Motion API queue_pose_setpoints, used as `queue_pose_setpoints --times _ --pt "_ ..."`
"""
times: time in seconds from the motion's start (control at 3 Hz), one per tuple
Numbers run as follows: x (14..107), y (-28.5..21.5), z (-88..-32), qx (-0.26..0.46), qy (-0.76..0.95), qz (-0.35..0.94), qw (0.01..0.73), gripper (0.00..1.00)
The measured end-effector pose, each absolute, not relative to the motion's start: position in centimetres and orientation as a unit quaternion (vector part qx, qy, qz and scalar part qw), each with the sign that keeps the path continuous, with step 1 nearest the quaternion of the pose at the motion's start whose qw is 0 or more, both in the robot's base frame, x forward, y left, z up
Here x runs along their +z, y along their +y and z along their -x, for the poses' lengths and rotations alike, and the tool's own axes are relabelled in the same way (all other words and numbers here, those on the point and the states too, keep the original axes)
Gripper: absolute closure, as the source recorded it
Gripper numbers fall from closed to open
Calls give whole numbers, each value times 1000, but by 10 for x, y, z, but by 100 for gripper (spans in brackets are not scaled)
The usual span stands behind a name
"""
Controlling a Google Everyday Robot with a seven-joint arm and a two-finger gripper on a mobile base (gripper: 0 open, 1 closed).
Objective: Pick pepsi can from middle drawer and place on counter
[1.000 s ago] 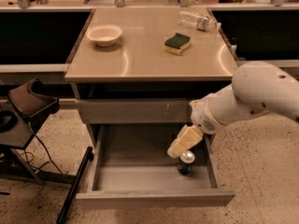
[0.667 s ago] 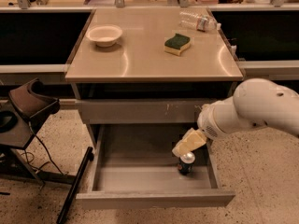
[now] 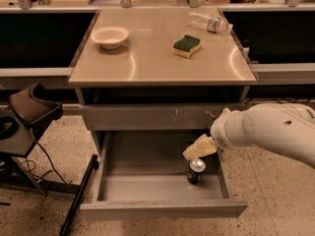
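Observation:
The pepsi can (image 3: pixel 196 171) stands upright in the open middle drawer (image 3: pixel 162 209), near its right wall. It is dark blue with a silver top. My gripper (image 3: pixel 199 149), cream-coloured at the end of the white arm, hovers just above the can, a little to the can's upper left. It reaches in from the right. The tan counter (image 3: pixel 147 63) lies above the drawers.
On the counter are a white bowl (image 3: pixel 110 36), a green-yellow sponge (image 3: pixel 187 45) and a clear plastic bottle (image 3: pixel 209 21). The shut drawer front with scratch marks (image 3: pixel 157 117) sits right above the open drawer. A dark chair and stand (image 3: pixel 32 112) are at the left.
The arm has drawn back to the right, and the gripper has shifted slightly right above the can. The can has not moved.

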State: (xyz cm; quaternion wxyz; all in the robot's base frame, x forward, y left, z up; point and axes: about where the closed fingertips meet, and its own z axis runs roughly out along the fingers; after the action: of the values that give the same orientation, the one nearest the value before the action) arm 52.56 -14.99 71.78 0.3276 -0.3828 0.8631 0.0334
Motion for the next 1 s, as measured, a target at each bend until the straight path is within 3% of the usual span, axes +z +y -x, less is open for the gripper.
queue_pose_setpoints --times 1.0 --pt "586 -70 -523 121 862 413 267 0"
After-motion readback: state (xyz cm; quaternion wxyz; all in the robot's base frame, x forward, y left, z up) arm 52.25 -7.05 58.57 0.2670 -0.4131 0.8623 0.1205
